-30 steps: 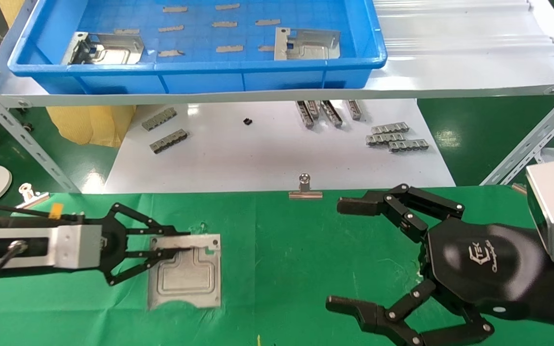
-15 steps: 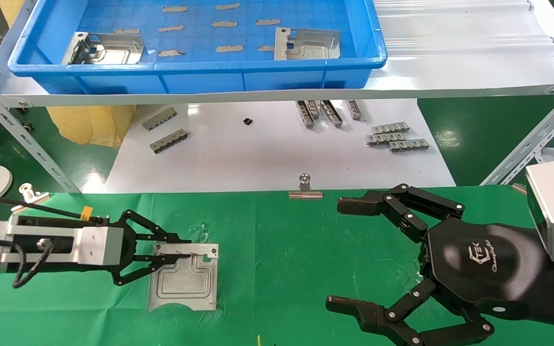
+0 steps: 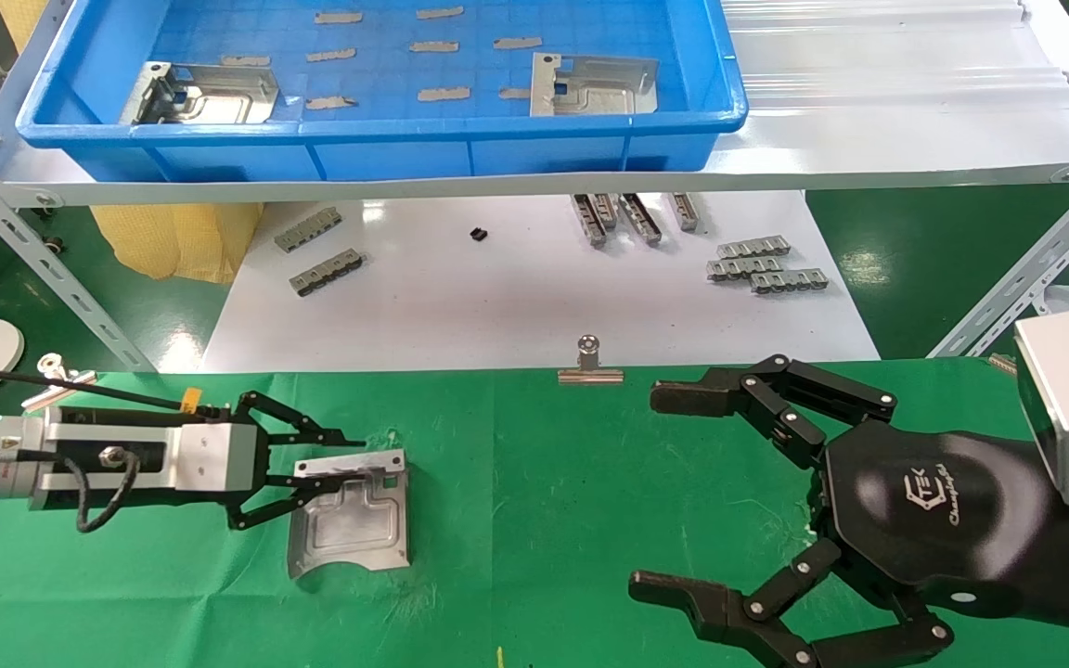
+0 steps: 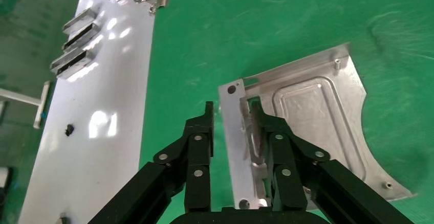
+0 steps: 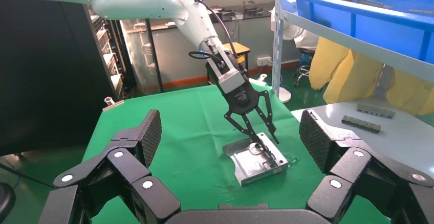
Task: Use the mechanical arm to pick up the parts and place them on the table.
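A silver stamped part (image 3: 349, 529) lies flat on the green-clothed table (image 3: 572, 482). My left gripper (image 3: 358, 456) is partly open around that part's bent far flange, one finger outside it and one in the cut-out, as the left wrist view (image 4: 231, 109) shows over the part (image 4: 312, 116). My right gripper (image 3: 664, 492) is wide open and empty, hovering over the cloth to the right. Its wrist view shows the part (image 5: 253, 160) and the left gripper (image 5: 261, 137) ahead. Two more parts (image 3: 205, 93) (image 3: 595, 85) lie in the blue bin (image 3: 377, 125).
The bin stands on a shelf at the back. A white sheet (image 3: 516, 297) beyond the cloth holds several small grey slotted bars (image 3: 762, 264). A binder clip (image 3: 589, 364) holds the cloth's far edge. Slanted shelf struts (image 3: 33, 260) stand at both sides.
My left gripper's fingers have opened from closed on the part's flange. The part has shifted slightly left and been lowered onto the cloth. The right arm has not moved.
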Robot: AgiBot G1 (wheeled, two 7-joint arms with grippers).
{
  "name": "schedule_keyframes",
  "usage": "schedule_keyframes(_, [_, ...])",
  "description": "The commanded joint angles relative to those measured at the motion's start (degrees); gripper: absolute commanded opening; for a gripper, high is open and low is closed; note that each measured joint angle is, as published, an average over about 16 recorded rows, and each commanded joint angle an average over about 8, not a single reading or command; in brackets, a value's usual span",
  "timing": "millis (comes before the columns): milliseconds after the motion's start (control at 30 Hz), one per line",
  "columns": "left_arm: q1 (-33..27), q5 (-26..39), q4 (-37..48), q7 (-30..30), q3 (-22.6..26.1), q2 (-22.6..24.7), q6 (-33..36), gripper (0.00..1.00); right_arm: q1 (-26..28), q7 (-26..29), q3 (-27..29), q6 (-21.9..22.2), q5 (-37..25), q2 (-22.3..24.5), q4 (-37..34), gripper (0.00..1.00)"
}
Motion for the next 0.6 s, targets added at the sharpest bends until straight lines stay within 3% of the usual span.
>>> schedule_keyframes(33, [-0.17,-0.15,1.08,0.98,-0.14,0.49,-0.07,1.00,0.00,0.00,0.00,0.00,0.00,0.00,0.00,1.00])
schedule_keyframes(233, [0.25,-2.42,3.06,-1.78,-0.67,0.31,5.05,1.00,0.00,0.00,0.00,0.00,0.00,0.00,0.00,1.00])
schedule_keyframes(467, [3.22,-7.43,4.24,-12.90,-1.52,-1.12,6.25,1.00,0.00,0.00,0.00,0.01,0.01,0.00,-0.01,1.00])
schedule_keyframes(600, [4.36,-9.33,4.96,-15.88,-2.07,-1.43,6.40,1.00,-0.01,-0.01,0.00,0.01,0.01,0.01,-0.01,1.00])
